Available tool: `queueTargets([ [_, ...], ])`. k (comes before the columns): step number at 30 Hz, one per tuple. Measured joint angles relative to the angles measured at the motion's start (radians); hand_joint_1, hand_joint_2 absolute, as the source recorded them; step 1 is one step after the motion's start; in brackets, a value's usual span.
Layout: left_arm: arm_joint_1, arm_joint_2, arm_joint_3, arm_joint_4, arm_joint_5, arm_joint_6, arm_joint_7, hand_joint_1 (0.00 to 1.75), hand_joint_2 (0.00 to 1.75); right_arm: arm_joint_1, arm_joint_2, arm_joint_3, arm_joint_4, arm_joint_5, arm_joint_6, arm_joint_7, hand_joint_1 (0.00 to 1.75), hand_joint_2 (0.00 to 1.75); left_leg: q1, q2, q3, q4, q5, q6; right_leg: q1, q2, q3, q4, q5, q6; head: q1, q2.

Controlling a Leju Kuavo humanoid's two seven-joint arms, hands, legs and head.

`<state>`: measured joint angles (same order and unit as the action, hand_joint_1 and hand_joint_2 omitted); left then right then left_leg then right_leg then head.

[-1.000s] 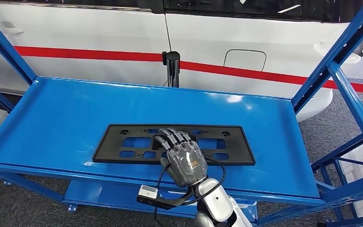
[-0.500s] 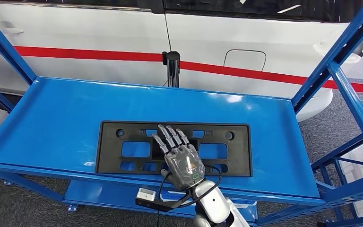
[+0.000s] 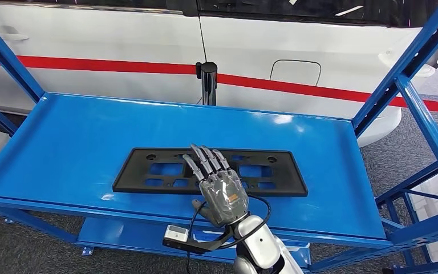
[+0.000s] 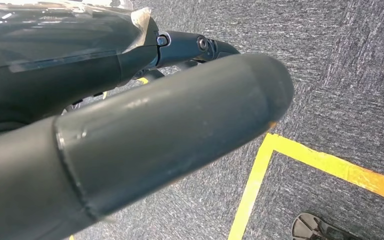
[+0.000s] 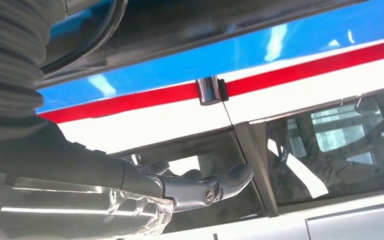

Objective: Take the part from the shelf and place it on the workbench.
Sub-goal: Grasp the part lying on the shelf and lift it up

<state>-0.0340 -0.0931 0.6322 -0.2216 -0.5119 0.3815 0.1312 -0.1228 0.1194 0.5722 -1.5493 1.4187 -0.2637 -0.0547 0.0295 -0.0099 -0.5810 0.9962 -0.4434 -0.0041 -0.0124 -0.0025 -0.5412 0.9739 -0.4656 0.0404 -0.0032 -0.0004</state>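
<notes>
The part (image 3: 148, 174) is a long black rectangular plastic frame with rectangular cut-outs and small round holes. It lies flat on the blue shelf (image 3: 68, 137), lengthwise near the front edge, about midway between the ends.

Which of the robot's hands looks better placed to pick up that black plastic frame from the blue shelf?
The right hand. In the head view it is already over the black frame on the blue shelf, fingers extended across its middle. The left wrist view looks down at carpet, so that arm seems to hang by the robot's side.
</notes>
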Motion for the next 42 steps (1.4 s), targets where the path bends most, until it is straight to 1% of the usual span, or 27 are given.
queueTargets([
  [7, 0.0, 0.0, 0.002, 0.0, -0.005, 0.0, 0.002, 0.0, 0.0, -0.002, 0.0, 0.0, -0.027, -0.01, -0.018, -0.004, 0.0, 1.75, 0.0, 0.0, 0.0, 0.0, 0.0, 0.0, 0.0, 0.0, 0.0, 0.0, 0.0, 0.0, 0.0, 0.0],
  [14, 0.0, -0.002, 0.022, 0.0, -0.019, 0.007, 0.001, 0.0, 0.0, -0.015, -0.002, 0.0, -0.124, -0.031, -0.064, -0.025, 0.0, 1.75, 0.0, 0.0, 0.0, 0.0, 0.0, 0.0, 0.0, 0.0, 0.0, 0.0, 0.0, 0.0, 0.0, 0.0],
  [19, 0.0, -0.005, 0.036, 0.0, -0.027, 0.007, -0.004, 0.0, 0.0, -0.002, -0.005, 0.003, -0.178, -0.028, -0.039, -0.046, 0.0, 1.75, 0.0, 0.0, 0.0, 0.0, 0.0, 0.0, 0.0, 0.0, 0.0, 0.0, 0.0, 0.0, 0.0, 0.0],
  [37, 0.0, -0.008, 0.07, 0.0, -0.053, 0.003, -0.007, 0.0, 0.0, 0.002, -0.005, 0.018, -0.093, -0.018, -0.012, -0.031, 0.0, 1.75, 0.0, 0.0, 0.0, 0.0, 0.0, 0.0, 0.0, 0.0, 0.0, 0.0, 0.0, 0.0, 0.0, 0.0],
  [42, 0.0, -0.009, 0.078, 0.0, -0.056, 0.003, -0.006, 0.0, 0.0, -0.008, 0.0, 0.027, -0.048, -0.018, 0.001, -0.026, 0.0, 1.75, 0.0, 0.0, 0.0, 0.0, 0.0, 0.0, 0.0, 0.0, 0.0, 0.0, 0.0, 0.0, 0.0, 0.0],
])
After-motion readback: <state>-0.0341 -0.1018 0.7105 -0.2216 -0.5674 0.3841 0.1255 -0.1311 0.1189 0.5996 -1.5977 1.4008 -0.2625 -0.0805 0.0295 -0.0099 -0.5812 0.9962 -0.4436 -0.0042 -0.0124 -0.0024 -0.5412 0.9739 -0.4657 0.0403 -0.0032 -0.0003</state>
